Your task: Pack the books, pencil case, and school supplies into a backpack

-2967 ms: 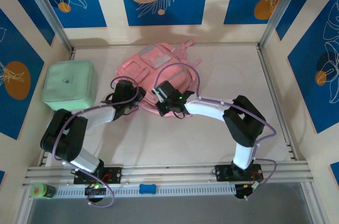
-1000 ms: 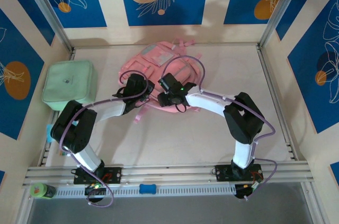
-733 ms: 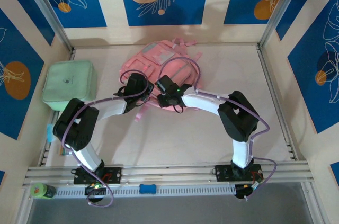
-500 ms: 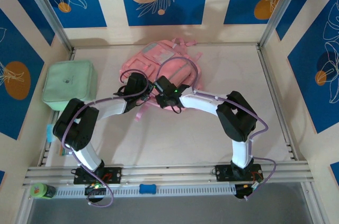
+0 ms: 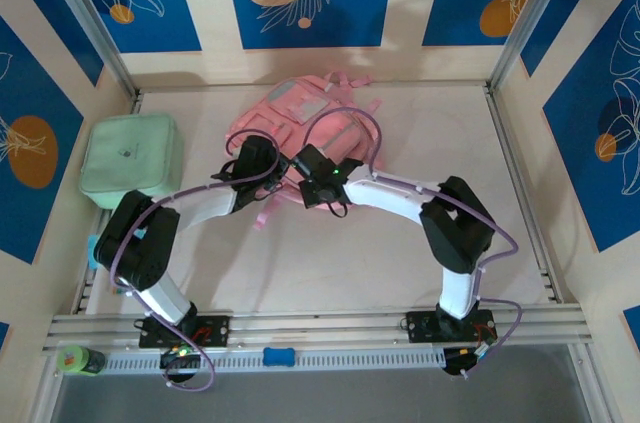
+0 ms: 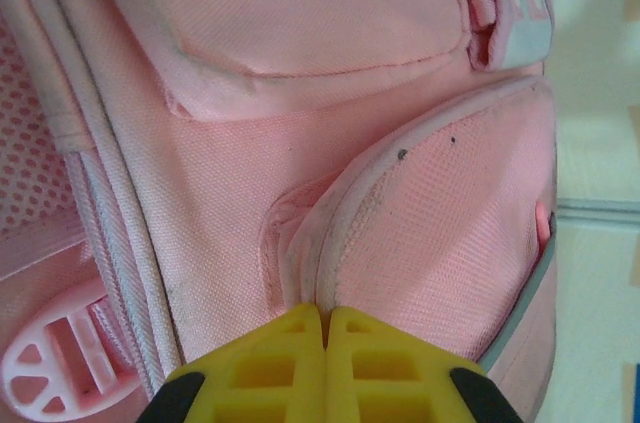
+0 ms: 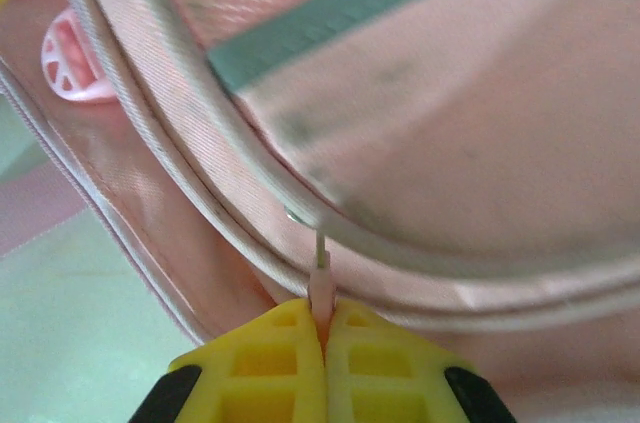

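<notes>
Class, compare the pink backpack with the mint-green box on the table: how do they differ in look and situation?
Shape: the backpack is a soft, uneven form with pockets and straps; the box is a neat rounded square. Colour: backpack pink, box mint green. Handling: the right gripper is shut on the backpack's zipper pull, while the box sits untouched at the left. Both rest on the table.

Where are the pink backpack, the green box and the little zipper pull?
backpack (image 5: 285, 125): top view, on its pink front fabric.
green box (image 5: 132, 161): top view, on the middle of its lid.
zipper pull (image 7: 320, 288): right wrist view, on the pink tab under the thin metal link.
</notes>
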`<action>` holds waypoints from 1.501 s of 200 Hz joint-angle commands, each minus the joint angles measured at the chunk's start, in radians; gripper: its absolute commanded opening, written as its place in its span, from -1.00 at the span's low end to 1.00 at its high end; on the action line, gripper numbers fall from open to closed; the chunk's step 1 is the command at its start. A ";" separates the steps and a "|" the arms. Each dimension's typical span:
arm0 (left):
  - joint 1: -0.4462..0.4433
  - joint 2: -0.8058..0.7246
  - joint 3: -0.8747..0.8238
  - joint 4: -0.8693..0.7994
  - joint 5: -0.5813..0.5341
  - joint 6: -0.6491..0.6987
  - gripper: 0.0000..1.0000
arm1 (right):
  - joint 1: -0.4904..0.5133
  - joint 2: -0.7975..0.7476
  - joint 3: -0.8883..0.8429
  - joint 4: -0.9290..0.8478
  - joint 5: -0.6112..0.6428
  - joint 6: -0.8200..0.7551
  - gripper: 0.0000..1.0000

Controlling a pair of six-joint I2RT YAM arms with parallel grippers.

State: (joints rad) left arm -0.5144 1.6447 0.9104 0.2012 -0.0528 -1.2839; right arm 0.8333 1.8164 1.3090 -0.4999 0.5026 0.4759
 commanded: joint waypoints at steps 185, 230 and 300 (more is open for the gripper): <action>-0.222 0.045 0.029 0.024 -0.169 -0.292 -0.17 | -0.060 -0.158 -0.104 -0.011 -0.114 0.090 -1.00; -0.227 0.094 0.093 -0.020 -0.266 -0.313 -0.67 | -0.057 -0.139 -0.093 0.011 -0.098 0.091 -1.00; -0.206 -0.045 -0.021 -0.046 -0.258 -0.163 -1.00 | -0.044 -0.169 -0.075 -0.076 0.052 0.098 -1.00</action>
State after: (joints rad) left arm -0.7490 1.6943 0.9562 0.1829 -0.2554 -1.5368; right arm 0.7773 1.6794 1.2209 -0.5137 0.4614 0.5552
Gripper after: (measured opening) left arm 0.058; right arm 0.052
